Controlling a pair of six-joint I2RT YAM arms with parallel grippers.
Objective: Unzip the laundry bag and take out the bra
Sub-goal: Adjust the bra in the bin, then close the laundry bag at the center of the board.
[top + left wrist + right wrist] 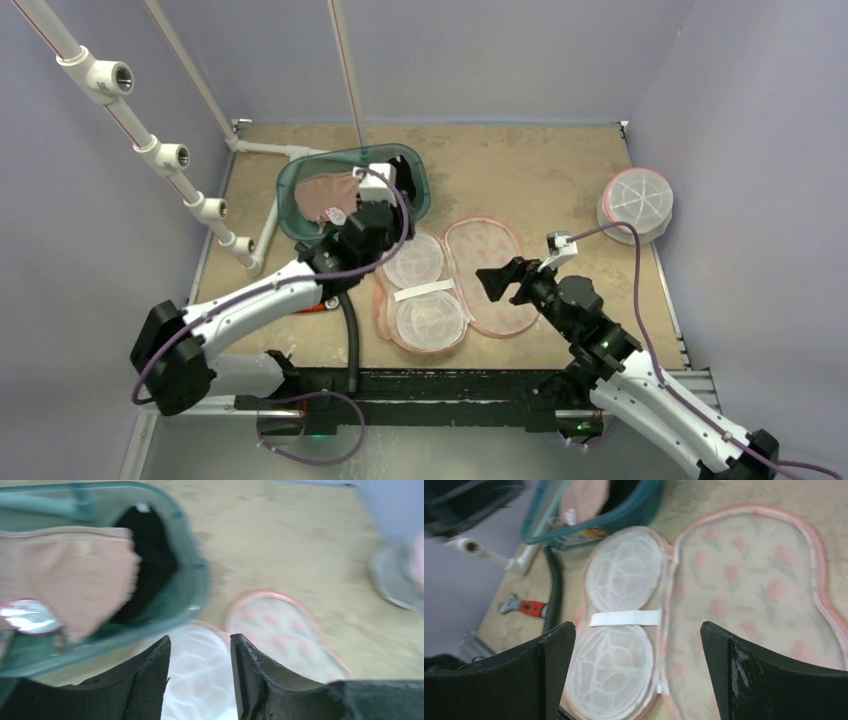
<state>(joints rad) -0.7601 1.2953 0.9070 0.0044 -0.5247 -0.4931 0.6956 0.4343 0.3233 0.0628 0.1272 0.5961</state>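
Observation:
The pink-rimmed laundry bag (pixel 490 275) lies unzipped and spread flat mid-table. Its left half holds two white dome cages (pixel 425 295) joined by a white strap (pixel 625 617); its right half is printed mesh (pixel 749 580). The pinkish-beige bra (pixel 325 195) lies in the teal basket (pixel 410 160) at the back left and also shows in the left wrist view (pixel 75 575). My left gripper (pixel 392 245) is open and empty, between the basket rim (pixel 192 587) and the upper dome (pixel 200 665). My right gripper (pixel 497 282) is open wide and empty above the bag (pixel 638 630).
A second round white mesh wash ball (pixel 636 203) sits at the back right. White pipe fittings (pixel 160 150) run along the left wall. A red-handled wrench (pixel 526 607) and a black hose (pixel 350 335) lie left of the bag near the front edge.

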